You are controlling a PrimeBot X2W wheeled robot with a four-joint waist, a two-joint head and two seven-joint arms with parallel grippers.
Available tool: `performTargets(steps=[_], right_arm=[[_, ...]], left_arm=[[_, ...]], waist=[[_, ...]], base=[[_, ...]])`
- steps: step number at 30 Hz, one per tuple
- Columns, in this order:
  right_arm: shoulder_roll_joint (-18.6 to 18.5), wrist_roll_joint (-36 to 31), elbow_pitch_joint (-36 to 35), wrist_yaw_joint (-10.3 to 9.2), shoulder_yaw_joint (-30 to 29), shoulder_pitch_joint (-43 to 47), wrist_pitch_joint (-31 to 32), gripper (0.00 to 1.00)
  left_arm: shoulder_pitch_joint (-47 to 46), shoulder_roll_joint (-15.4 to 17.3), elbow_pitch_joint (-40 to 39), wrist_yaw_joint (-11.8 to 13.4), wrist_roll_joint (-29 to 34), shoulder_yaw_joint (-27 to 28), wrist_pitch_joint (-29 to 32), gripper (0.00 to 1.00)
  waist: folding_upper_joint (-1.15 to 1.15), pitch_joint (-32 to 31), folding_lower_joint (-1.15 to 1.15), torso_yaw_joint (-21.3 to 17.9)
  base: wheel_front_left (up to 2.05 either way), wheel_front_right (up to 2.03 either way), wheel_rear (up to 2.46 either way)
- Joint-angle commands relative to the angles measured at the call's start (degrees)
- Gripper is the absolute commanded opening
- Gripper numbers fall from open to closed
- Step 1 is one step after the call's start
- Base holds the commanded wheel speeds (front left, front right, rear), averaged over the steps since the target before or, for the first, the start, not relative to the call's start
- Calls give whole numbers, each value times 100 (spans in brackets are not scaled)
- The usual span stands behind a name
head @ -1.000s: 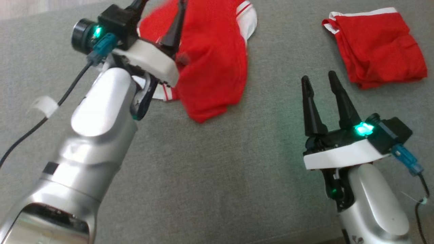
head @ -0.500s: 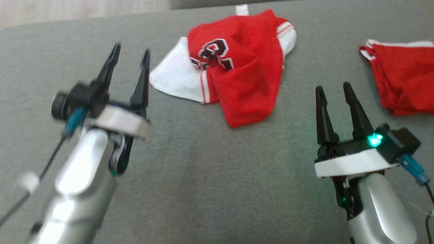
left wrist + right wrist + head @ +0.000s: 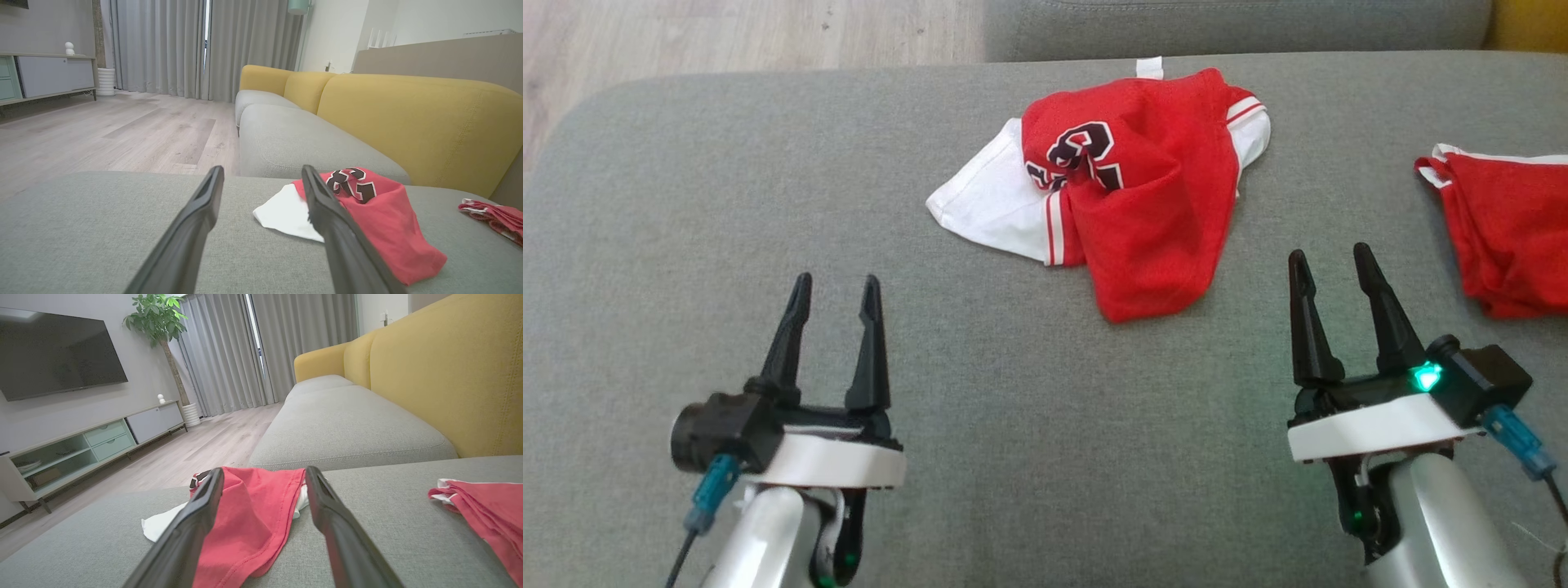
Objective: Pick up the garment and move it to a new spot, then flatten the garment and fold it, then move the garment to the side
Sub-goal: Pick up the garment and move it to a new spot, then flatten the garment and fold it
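Observation:
A crumpled red and white garment (image 3: 1143, 204) with dark numerals lies on the grey seat cushion (image 3: 727, 204), towards its far middle. My left gripper (image 3: 837, 282) stands open near the front left, well short of the cloth and to its left. My right gripper (image 3: 1330, 251) is open too, just right of the garment's lower red corner and not touching it. In the left wrist view the garment (image 3: 380, 220) sits beyond the right finger of the open gripper (image 3: 262, 169). In the right wrist view the garment (image 3: 249, 514) shows behind the open gripper (image 3: 264, 470).
A second red garment (image 3: 1511, 237), folded, lies at the cushion's right edge, also seen as red cloth (image 3: 494, 216) and red cloth (image 3: 486, 510). The yellow backrest (image 3: 408, 122) rises to the right. Wooden floor (image 3: 727, 33) lies past the cushion's far left edge.
My left arm has drawn back from over the garment to the near left, jaws open and empty. The head camera has tilted, shifting the whole picture. The right gripper stays as it was.

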Motion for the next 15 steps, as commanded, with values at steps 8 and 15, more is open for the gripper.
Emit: performTargets(steps=[8,15], right_arm=[[5,-239,-209,-5,279,-236,270,100],[5,-598,501,-5,957,-680,1018,100]], left_arm=[[-280,-232,-211,-310,281,459,-35,100],[-314,-455,12,-528,397,563,-35,100]], waist=[[0,157,1,250],[0,339,1,564]], base=[[0,0,0],[0,0,0]])
